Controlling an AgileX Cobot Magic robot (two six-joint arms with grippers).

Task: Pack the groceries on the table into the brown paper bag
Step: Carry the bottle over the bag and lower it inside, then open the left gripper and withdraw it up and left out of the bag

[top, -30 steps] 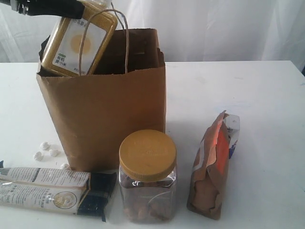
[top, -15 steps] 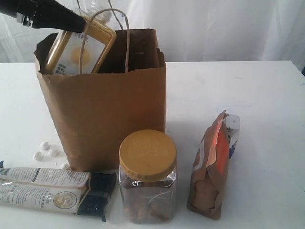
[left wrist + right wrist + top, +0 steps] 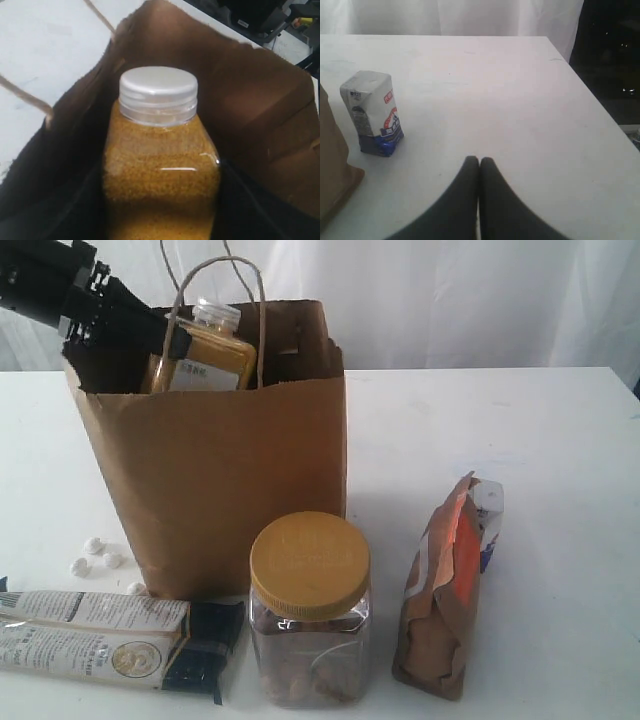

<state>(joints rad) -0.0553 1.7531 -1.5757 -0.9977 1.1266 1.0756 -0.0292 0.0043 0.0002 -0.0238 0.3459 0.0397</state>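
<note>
Left gripper [image 3: 168,341]: mine, clamped on the yellow white-capped plastic bottle [image 3: 160,165], cap uppermost, inside the mouth of the tall kraft-brown paper bag [image 3: 215,460]; right gripper [image 3: 479,162]: mine, fingers pressed together, empty, over the wide white tabletop [image 3: 520,100]; small white-blue carton [image 3: 372,112]: standing apart, nearby.

One each: bag [image 3: 220,470], bottle [image 3: 215,352], jar [image 3: 309,610], pouch [image 3: 440,610], carton [image 3: 372,112], twin packet [image 3: 100,640]; four white pellets [image 3: 95,544].

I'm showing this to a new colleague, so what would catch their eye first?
The tall brown paper bag at left centre, with a yellow white-capped bottle held in its mouth by the left arm's jaws. In front stands a clear jar with yellow lid.
</note>
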